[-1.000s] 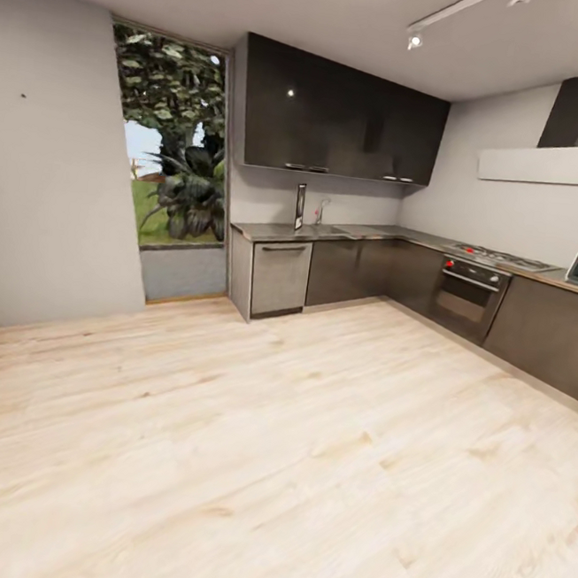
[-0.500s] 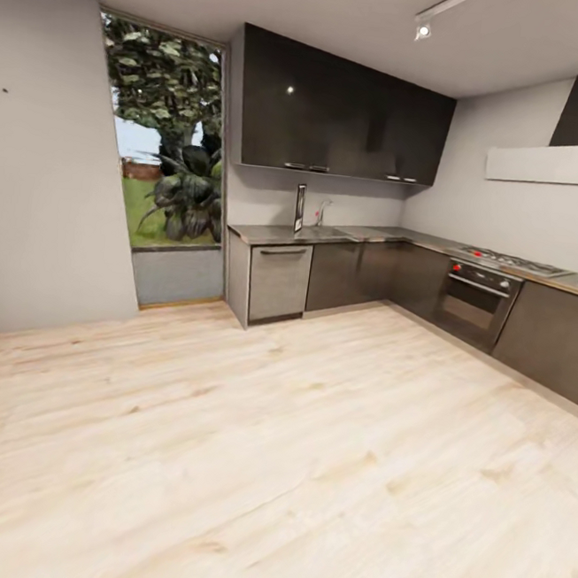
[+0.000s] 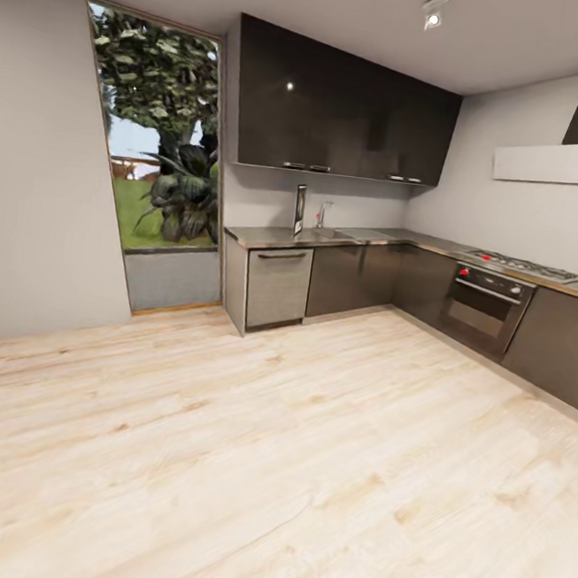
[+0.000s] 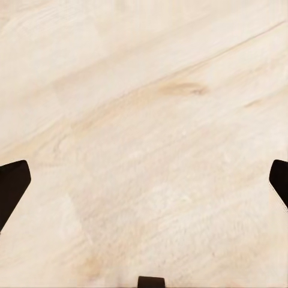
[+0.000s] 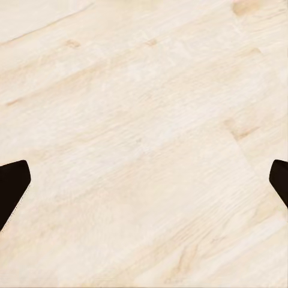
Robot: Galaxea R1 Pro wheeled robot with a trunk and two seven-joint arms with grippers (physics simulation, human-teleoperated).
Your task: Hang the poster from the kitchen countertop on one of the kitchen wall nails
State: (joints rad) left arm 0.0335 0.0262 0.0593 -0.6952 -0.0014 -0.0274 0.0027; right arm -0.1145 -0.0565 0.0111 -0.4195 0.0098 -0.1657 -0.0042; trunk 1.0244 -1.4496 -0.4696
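Observation:
Across the room, the poster (image 3: 299, 208) is a narrow dark upright rectangle standing on the kitchen countertop (image 3: 272, 235), against the wall beside the chrome faucet (image 3: 322, 212); it is too far off to make out its artwork. My left gripper (image 4: 144, 186) is open, its dark fingertips (image 4: 12, 187) at the picture's edges, with only light wood floor between them. My right gripper (image 5: 144, 186) is open as well over the same floor, and nothing is held in it.
Glossy dark upper cabinets (image 3: 339, 107) hang above the L-shaped counter. A steel oven (image 3: 484, 296) with red knobs sits under the gas hob (image 3: 525, 265) on the right run. A tall window (image 3: 151, 159) is at the left. Wide wood floor (image 3: 263, 447) lies ahead.
The head camera has moved forward toward the kitchen, so the counter looks larger. The small dot on the left wall has slid out of the picture, and the appliance at the far right almost has.

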